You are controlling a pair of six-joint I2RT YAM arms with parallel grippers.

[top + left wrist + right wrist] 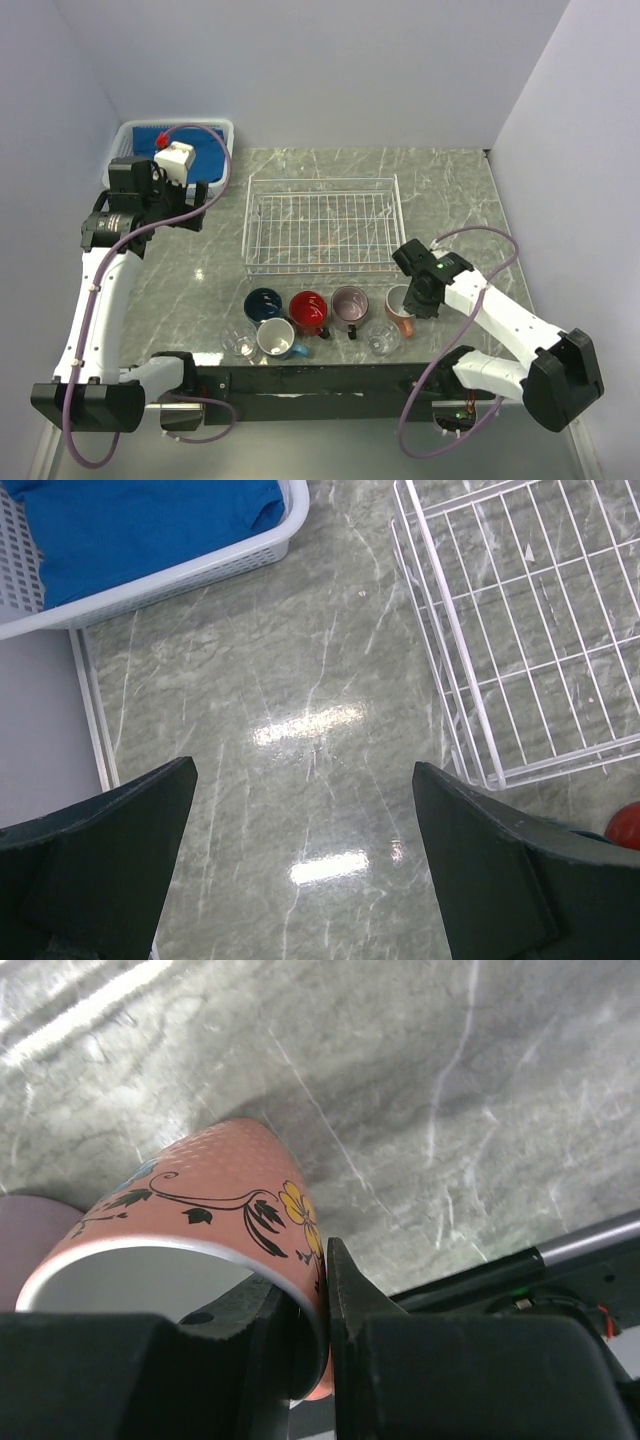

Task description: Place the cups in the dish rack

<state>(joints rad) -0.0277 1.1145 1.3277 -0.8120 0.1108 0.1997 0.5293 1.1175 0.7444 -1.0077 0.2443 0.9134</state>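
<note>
The white wire dish rack [320,182] [440,620] stands mid-table with nothing in it. In front of it stand the cups: navy [262,303], red [308,310] [625,825], mauve [349,305] [30,1230] and salmon-orange [400,318] mugs, then a light blue mug [275,338] and two clear glass cups [240,342] [381,340] nearer the front. My right gripper [412,298] [322,1260] is shut on the rim of the flowered salmon-orange mug [200,1200], one finger inside and one outside. My left gripper [192,212] [304,768] hovers open over bare marble left of the rack.
A white plastic basket [130,135] [200,570] with blue cloth sits at the back left corner. White walls close in the table on the left, back and right. The table's black front edge [560,1260] runs just in front of the held mug.
</note>
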